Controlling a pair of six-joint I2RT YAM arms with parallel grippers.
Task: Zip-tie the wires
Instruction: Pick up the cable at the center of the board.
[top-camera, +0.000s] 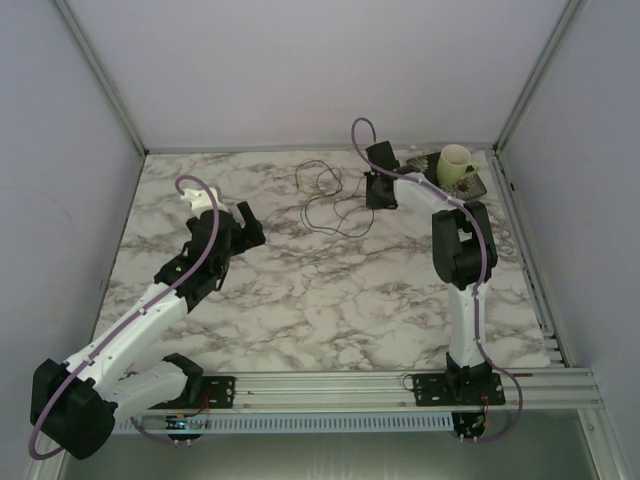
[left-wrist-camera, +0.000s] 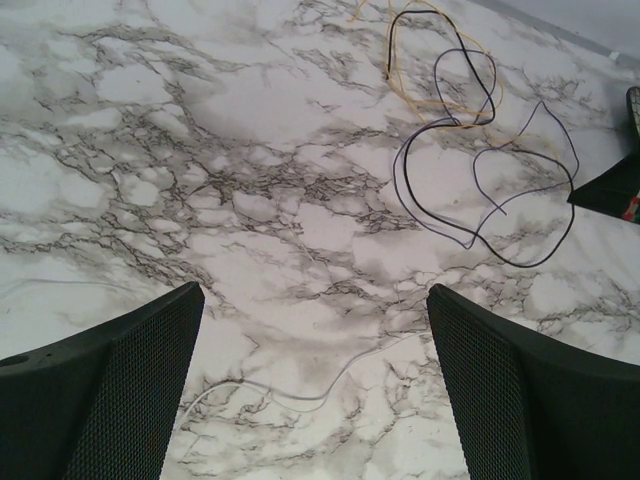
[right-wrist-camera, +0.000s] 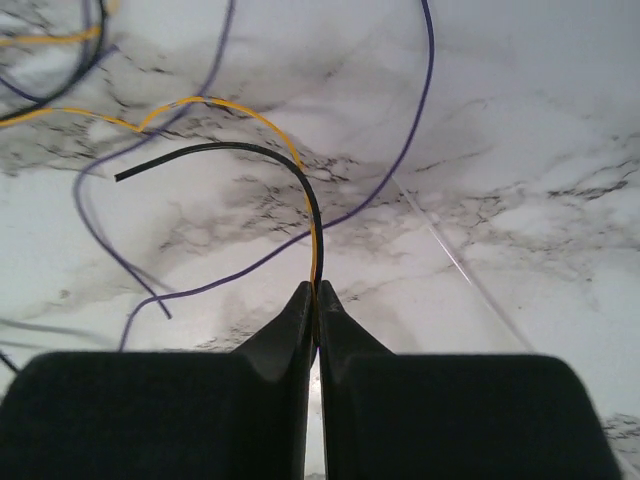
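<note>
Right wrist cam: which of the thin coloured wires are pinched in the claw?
The thin black wire and the thin yellow-orange wire, both running into the shut right claw. The thin purple wire loops past, unheld.

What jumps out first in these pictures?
A tangle of thin wires curls in loose loops at the far middle of the marble table. The right pincer is shut on a black and a yellow strand of them, while the left pincer gapes wide open above the marble, apart from the tangle. A pale cup sits in the far right corner.
</note>
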